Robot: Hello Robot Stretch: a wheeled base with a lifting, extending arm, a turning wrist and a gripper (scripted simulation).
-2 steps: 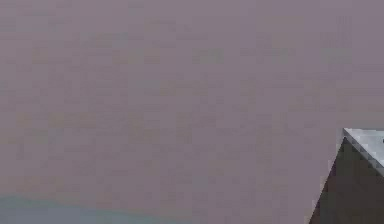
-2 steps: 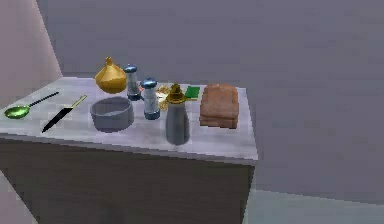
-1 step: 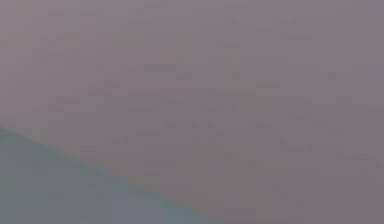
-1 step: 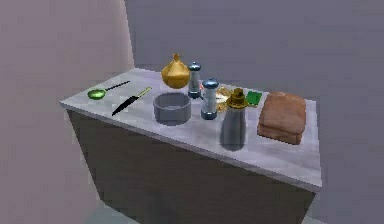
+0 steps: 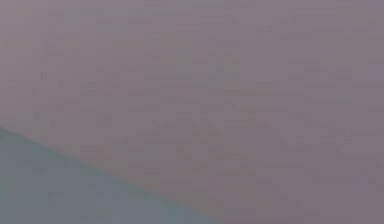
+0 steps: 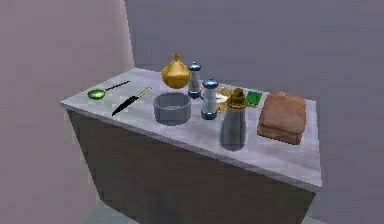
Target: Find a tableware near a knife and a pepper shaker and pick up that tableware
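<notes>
Several things line the counter point(image 6: 296, 152) in the arm side view: a knife point(image 6: 125, 102) near its left end, then the grey bowl point(image 6: 171, 108), a shaker point(image 6: 209, 98), and a bread loaf point(image 6: 283, 115) at its right end. The forward view gives bare wall point(image 5: 200, 80). How the gripper's fingers stand cannot be told.

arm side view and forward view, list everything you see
counter: one, grey, arm side view
knife: one, dark, counter's left part
green-headed utensil: one, green, left of the knife
bowl: one, grey, right of the knife
vase: one, golden, behind the bowl
back shaker: one, grey, beside the vase
front shaker: one, grey-white, right of the bowl
gold blob: one, golden, left of the loaf
bottle: one, grey, counter's front edge
loaf: one, brown, counter's right end
wall: one, grey-mauve, forward view
floor: one, teal-grey, forward view's bottom left
</notes>
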